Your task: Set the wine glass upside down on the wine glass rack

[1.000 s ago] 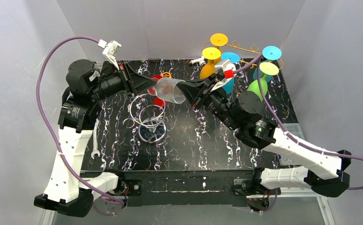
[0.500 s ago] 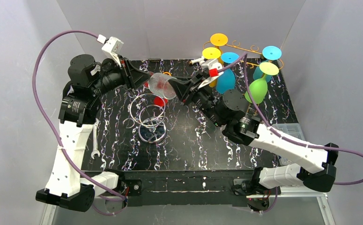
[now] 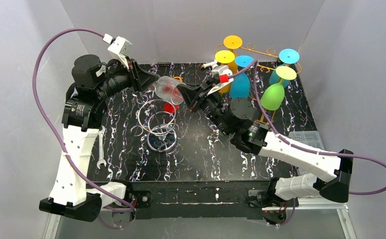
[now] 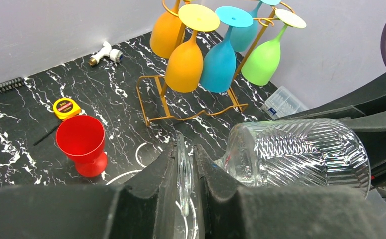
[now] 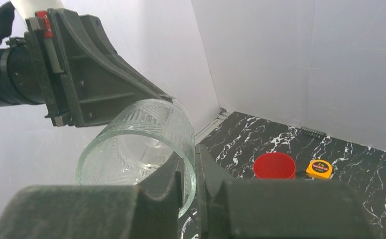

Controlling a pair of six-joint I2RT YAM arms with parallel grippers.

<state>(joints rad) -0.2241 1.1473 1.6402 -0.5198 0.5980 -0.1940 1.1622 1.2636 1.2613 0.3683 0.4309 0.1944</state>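
Note:
A clear ribbed wine glass (image 3: 167, 91) hangs on its side above the back of the table, held from both ends. My left gripper (image 4: 185, 149) is shut on the thin round foot of the glass (image 4: 184, 172), which stands edge-on between its pads. The bowl (image 4: 300, 154) points toward the right arm. My right gripper (image 5: 190, 157) is shut on the bowl's rim (image 5: 131, 144), one finger inside and one outside. The orange wire wine glass rack (image 3: 260, 52) stands at the back right, to the right of both grippers.
Several coloured glasses (image 4: 220, 62) hang upside down on the rack. A red cup (image 3: 169, 106) and metal rings (image 3: 156, 124) sit under the held glass. A yellow tape measure (image 4: 64, 106), a wrench (image 3: 101, 149) and a clear box (image 3: 305, 138) lie on the table.
Both arms have carried the glass leftward and a little toward the back wall. The right arm has stretched further across the table, and both grips hold.

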